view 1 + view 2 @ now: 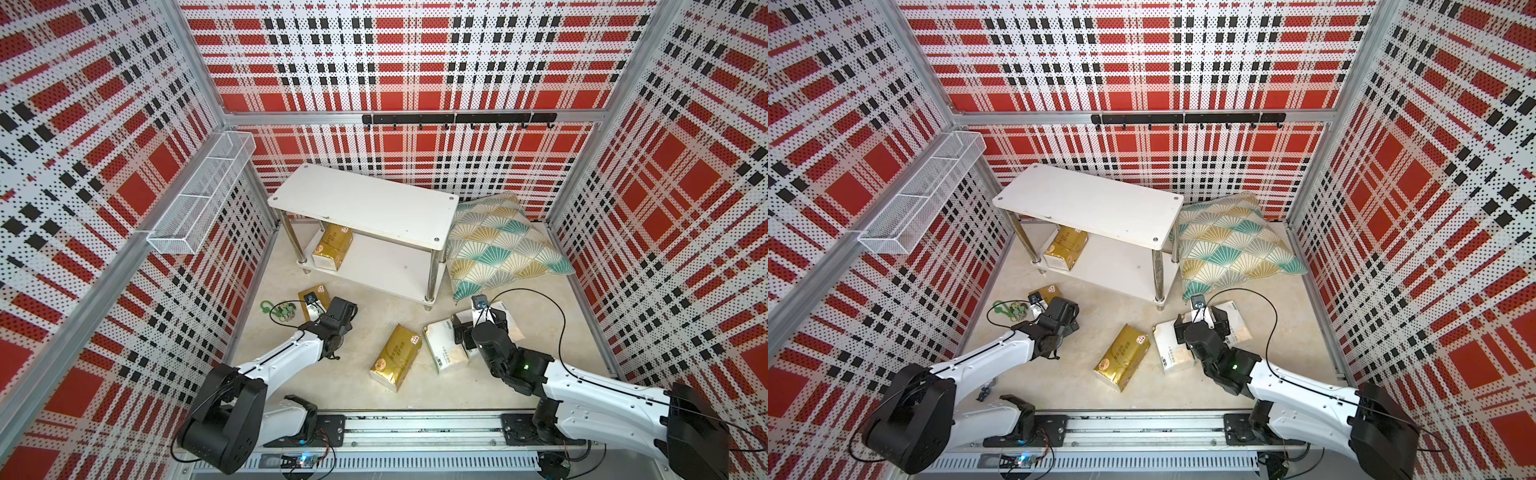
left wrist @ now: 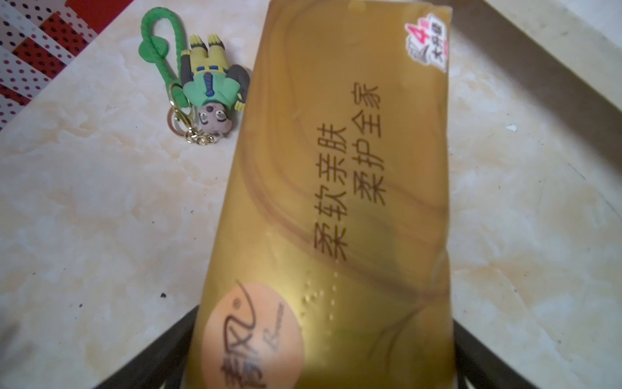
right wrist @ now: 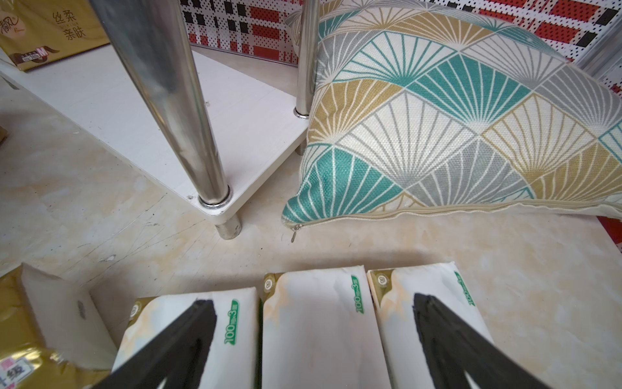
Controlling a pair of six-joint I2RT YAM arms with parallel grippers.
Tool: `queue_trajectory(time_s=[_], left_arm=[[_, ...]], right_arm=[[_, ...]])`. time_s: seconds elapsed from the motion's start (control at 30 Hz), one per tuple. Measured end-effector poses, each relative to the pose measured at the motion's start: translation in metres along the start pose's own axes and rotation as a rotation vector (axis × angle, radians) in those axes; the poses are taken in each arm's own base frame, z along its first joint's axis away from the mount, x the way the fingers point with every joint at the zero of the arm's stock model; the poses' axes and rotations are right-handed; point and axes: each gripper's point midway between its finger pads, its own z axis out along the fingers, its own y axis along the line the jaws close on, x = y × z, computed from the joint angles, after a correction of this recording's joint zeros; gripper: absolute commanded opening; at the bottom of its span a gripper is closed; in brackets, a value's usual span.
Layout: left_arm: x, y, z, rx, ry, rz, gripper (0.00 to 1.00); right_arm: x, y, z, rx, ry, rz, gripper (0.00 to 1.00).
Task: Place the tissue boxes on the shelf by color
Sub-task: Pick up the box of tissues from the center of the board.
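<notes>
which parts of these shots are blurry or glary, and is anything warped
Left wrist view: the gold pack goes soft toward the lens, while the keychain is crisper. Right wrist view: the right gripper's fingers are out of focus; the chrome leg shows bright streaks. In both top views the plaid walls stretch outward.
</notes>
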Motion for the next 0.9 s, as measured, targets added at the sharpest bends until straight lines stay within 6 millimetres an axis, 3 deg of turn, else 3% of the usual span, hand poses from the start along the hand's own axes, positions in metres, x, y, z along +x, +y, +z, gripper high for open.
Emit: queue_trajectory(time_s=[0.9], left_arm=[[0.001, -0.003, 0.015, 0.012, 0.015, 0.021, 0.85]], right_arm=[[0.007, -0.001, 0.001, 0.004, 0.014, -0.011, 1.0]])
